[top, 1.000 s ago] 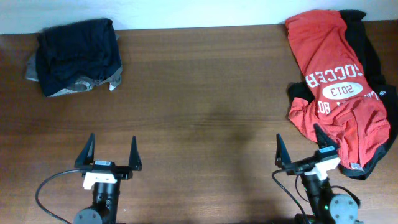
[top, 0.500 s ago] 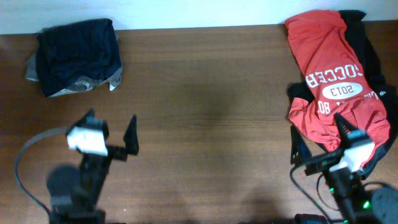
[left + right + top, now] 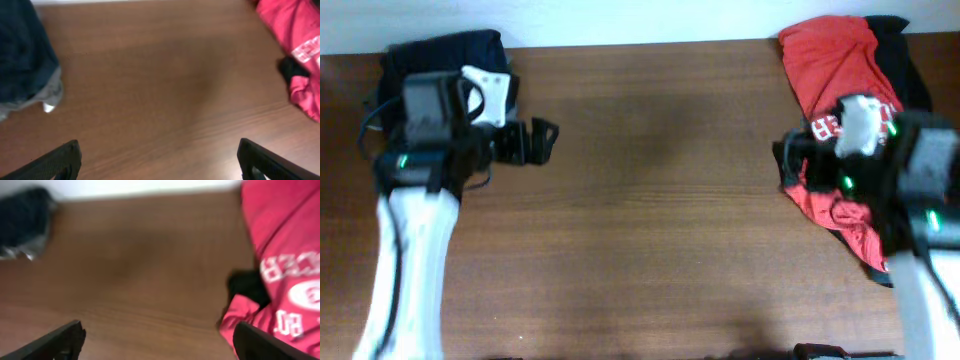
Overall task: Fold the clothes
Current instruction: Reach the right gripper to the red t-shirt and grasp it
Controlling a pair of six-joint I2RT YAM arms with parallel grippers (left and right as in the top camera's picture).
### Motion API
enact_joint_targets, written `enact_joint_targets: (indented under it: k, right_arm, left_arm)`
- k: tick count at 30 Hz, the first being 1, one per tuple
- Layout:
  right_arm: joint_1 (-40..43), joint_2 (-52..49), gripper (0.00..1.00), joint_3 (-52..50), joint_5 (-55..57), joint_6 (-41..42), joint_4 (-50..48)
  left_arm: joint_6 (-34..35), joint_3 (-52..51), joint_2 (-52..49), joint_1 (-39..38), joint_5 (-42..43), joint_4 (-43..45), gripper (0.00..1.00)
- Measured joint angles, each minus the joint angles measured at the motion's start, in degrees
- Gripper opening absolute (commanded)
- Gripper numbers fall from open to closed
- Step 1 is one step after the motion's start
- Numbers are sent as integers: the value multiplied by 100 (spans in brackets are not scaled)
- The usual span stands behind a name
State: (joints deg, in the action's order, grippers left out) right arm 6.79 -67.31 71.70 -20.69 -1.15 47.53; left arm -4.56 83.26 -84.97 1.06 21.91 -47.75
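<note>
Plainly, the red-orange T-shirt [image 3: 287, 240] lies rumpled on the wooden table [image 3: 660, 210], ahead of the right gripper [image 3: 157, 339] and out beyond its right-hand finger [image 3: 260, 342]. White lettering and a white oval [image 3: 307, 294] show on the cloth nearest that finger. A black garment [image 3: 247, 286] peeks from under the shirt's edge, just ahead of the same finger and slightly inward of it. The right gripper's fingers stand wide apart, with mostly bare wood between them and no cloth touching either one. From overhead the shirt sits at the table's far right corner. The right arm [image 3: 910, 170] is blurred there and covers the shirt's lower part.

The left gripper [image 3: 157, 157] is likewise spread wide, its two dark fingers at the lower corners of its own view and bare table between them. The shirt lies well apart from it, far ahead and off past its right-hand finger. A dark navy pile [image 3: 22, 55] with a grey edge lies ahead of the left-hand finger, out to that side. Overhead, the left arm [image 3: 420, 200] reaches up beside this pile, and its wrist overlaps the pile's near edge.
</note>
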Motion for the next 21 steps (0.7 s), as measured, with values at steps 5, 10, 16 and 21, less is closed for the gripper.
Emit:
enact_joint_targets:
  k: [5, 10, 16, 21]
  right_arm:
    - [0, -1325, 99, 74, 0, 2, -9]
    - [0, -2319, 89, 85, -2, -13, 50]
    - [4, -2651, 86, 101, 70, 85, -4]
    - [181, -2651, 86, 271, 531, 612, -20]
  left_arm:
    - [-59, 46, -1298, -2, 33, 59, 99]
    - [-59, 48, -2511, -4, 76, 37, 99]
    - [-61, 59, -2975, -63, 81, 57, 99]
    - [-129, 603, -2979, -345, -2, -225, 99]
